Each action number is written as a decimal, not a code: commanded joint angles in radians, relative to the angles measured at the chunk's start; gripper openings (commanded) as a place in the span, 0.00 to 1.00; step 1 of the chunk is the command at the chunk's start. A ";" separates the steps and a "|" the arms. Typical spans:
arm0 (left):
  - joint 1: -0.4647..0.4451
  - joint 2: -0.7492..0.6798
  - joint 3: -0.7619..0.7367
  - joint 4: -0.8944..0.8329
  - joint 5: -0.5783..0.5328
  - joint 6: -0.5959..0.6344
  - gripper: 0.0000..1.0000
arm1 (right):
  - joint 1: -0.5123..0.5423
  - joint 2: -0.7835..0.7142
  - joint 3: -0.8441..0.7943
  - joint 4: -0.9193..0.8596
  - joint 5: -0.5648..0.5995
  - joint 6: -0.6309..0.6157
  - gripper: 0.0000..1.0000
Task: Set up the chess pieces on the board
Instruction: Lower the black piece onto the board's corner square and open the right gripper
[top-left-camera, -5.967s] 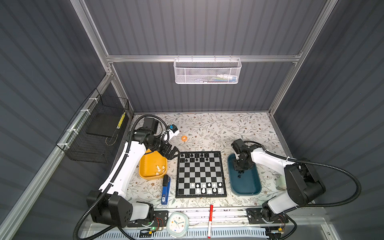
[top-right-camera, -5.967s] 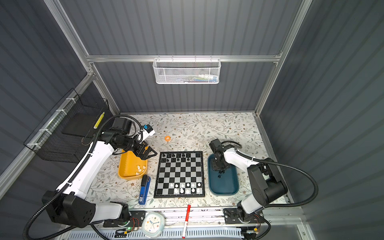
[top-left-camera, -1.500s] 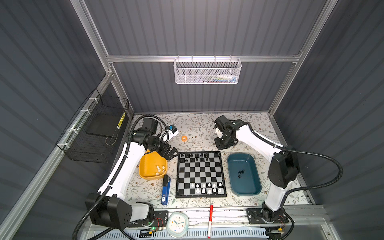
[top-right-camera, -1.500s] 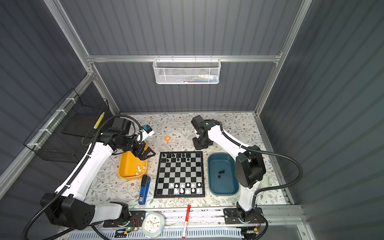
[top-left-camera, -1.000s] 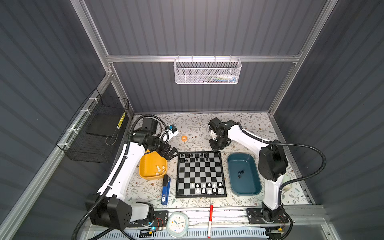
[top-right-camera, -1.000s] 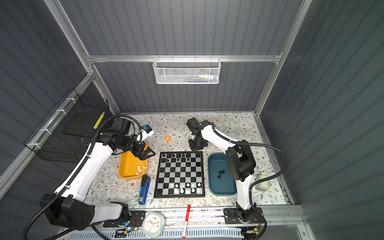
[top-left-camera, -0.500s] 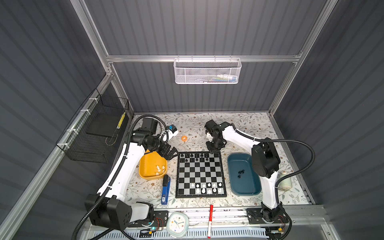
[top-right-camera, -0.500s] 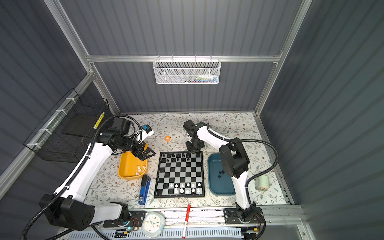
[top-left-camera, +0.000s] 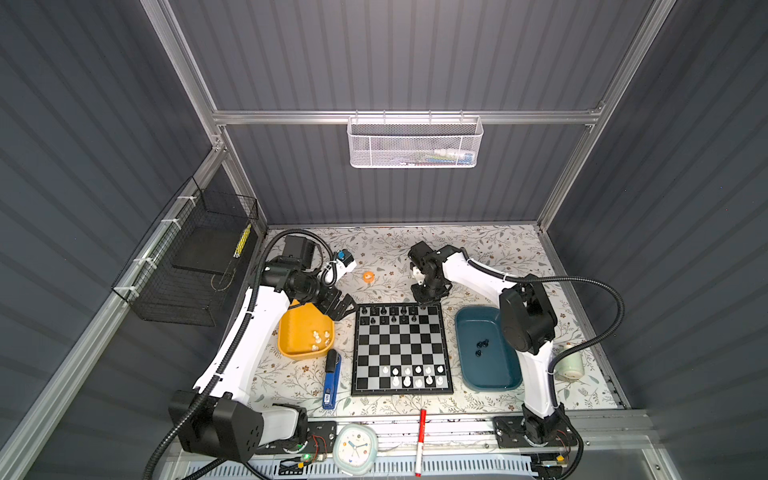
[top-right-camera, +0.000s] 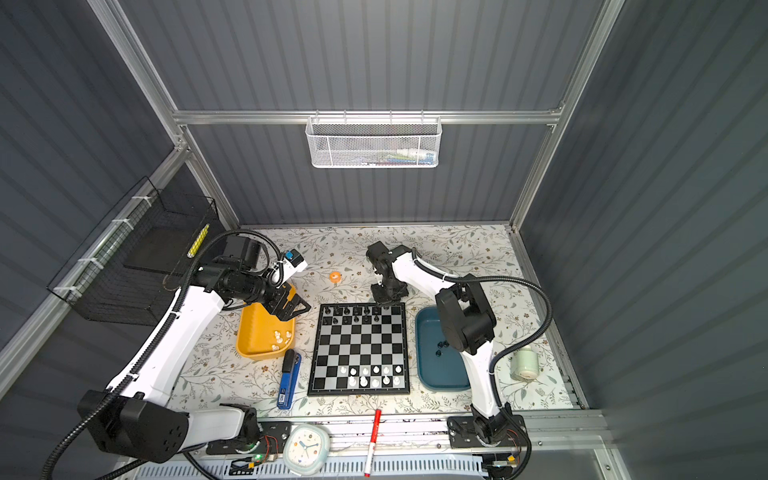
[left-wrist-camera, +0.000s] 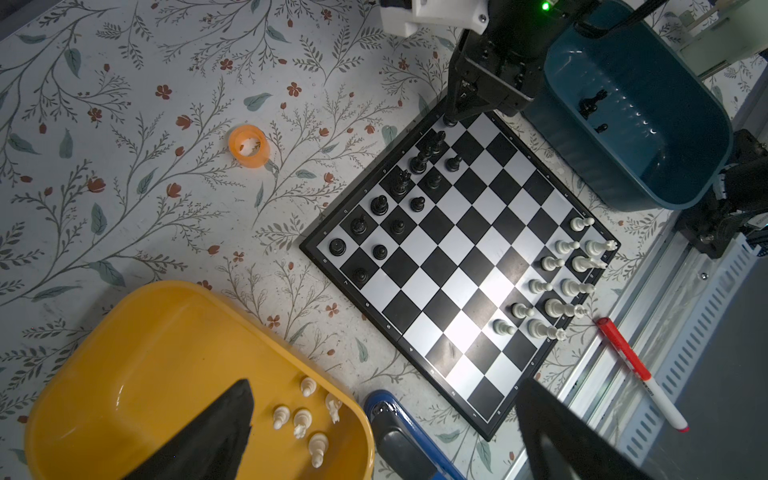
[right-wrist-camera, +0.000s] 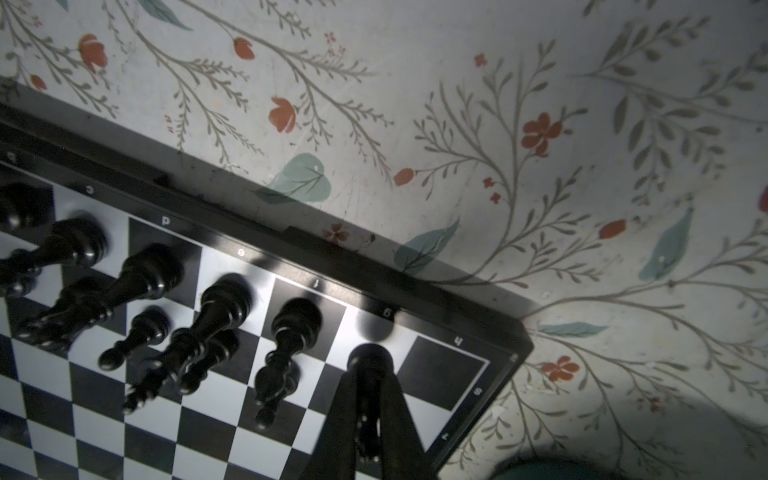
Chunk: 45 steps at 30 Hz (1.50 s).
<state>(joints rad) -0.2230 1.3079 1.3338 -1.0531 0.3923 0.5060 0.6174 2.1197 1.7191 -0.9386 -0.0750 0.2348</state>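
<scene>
— What do the jaws of the right gripper (right-wrist-camera: 369, 370) hold?
— They are clamped on a black piece (right-wrist-camera: 369, 354), over the light back-row square next to a corner of the board (right-wrist-camera: 440, 374). Whether the piece touches that square cannot be told. Just beside the jaws, other black pieces (right-wrist-camera: 226, 299) stand along the same edge.
— And the left gripper (left-wrist-camera: 384, 386)?
— Its jaws stand wide apart, holding nothing. One finger hangs over the yellow tray (left-wrist-camera: 124, 353), where loose white pieces (left-wrist-camera: 303, 419) lie; the board lies off to the side.
</scene>
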 joint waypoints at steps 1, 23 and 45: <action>0.002 -0.027 -0.008 -0.010 0.005 0.011 1.00 | 0.007 0.019 -0.002 -0.005 0.013 -0.003 0.12; 0.002 -0.033 -0.017 -0.009 0.006 0.012 0.99 | 0.016 0.040 -0.016 -0.004 0.026 -0.011 0.13; 0.002 -0.039 -0.020 -0.009 0.001 0.013 1.00 | 0.025 0.022 -0.010 -0.002 0.046 -0.011 0.26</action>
<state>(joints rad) -0.2230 1.2976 1.3266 -1.0531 0.3923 0.5060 0.6376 2.1387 1.7092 -0.9306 -0.0448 0.2268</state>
